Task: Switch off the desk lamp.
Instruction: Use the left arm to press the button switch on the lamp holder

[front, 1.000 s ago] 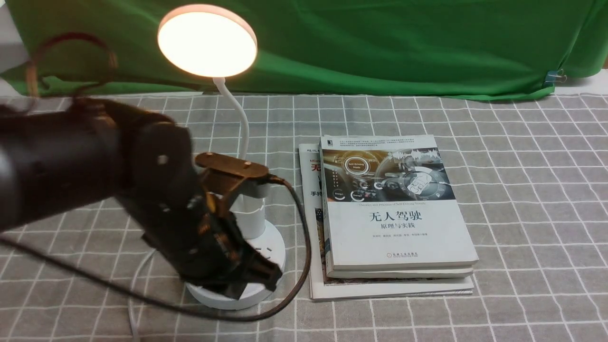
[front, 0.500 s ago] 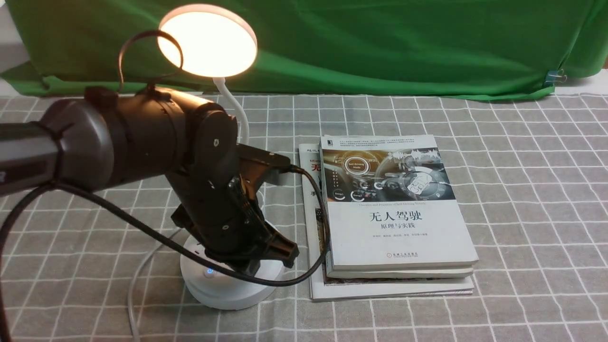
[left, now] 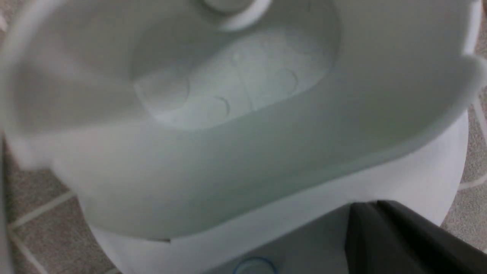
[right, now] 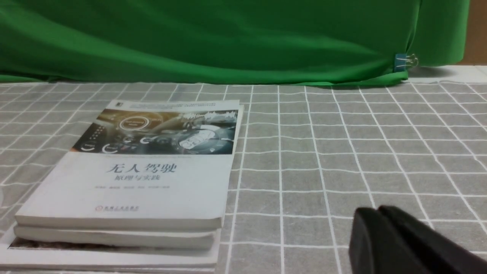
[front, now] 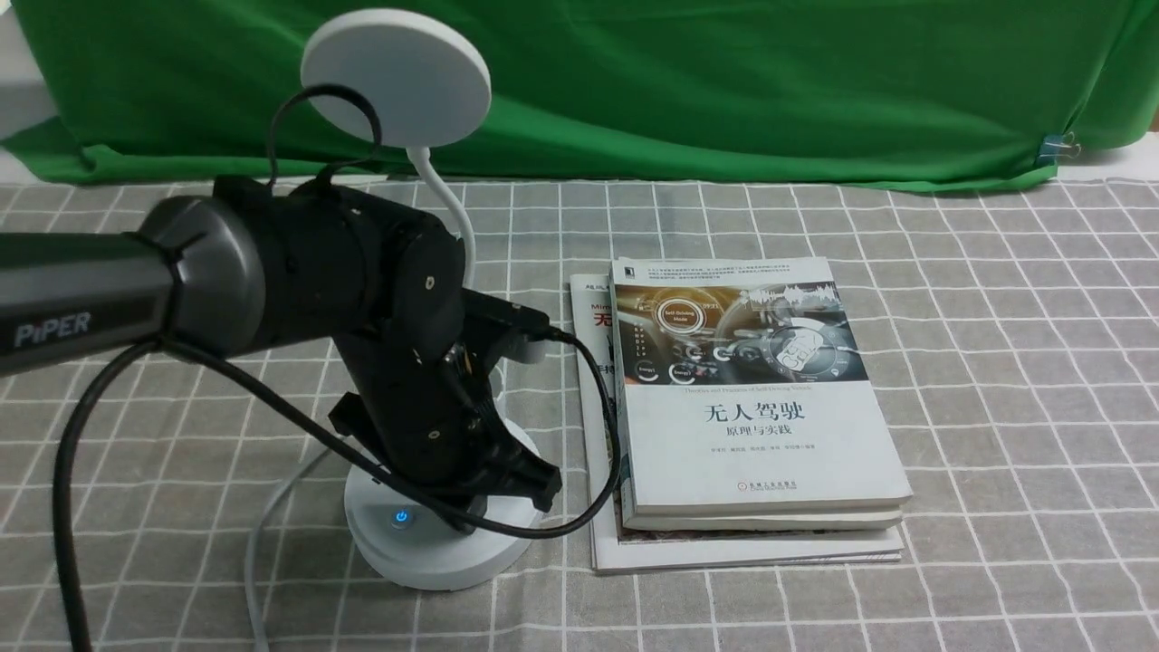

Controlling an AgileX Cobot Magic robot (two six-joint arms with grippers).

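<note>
"Grey checked cloth (front: pixel 1014 362) covers the table, with a green curtain (front: pixel 724 91) behind. What's going on from the left?"

"The left arm (front: pixel 81 299) reaches in over the desk lamp (front: pixel 396 77), which stands left of the middle. Its disc head is dark, and a small blue power mark (front: pixel 401 517) shows on the base (front: pixel 426 566)."

"So which step is it?"

"The button press, I'd judge, right at its end, since the head gives no light. Next calls for lifting the left gripper (left: pixel 374 207) gently off the base, minding the bendy neck (front: pixel 453 204) and the arm's loose black cable (front: pixel 272 398)."

"And its jaws?"

"Drawn together, nothing between them. Past the lamp lie the stacked books (front: pixel 765 444), and the right gripper (right: pixel 376 211) is clenched on nothing too, seen only in its own wrist view."

"What can't you make out?"

"Whether the left tips touch a button: the arm and cable cover that spot in the front view, and the wrist view cuts off the tips' lower part. Most of the cup holder (left: pixel 228 160) is hidden from the front, and I can't make out a second button"
</note>
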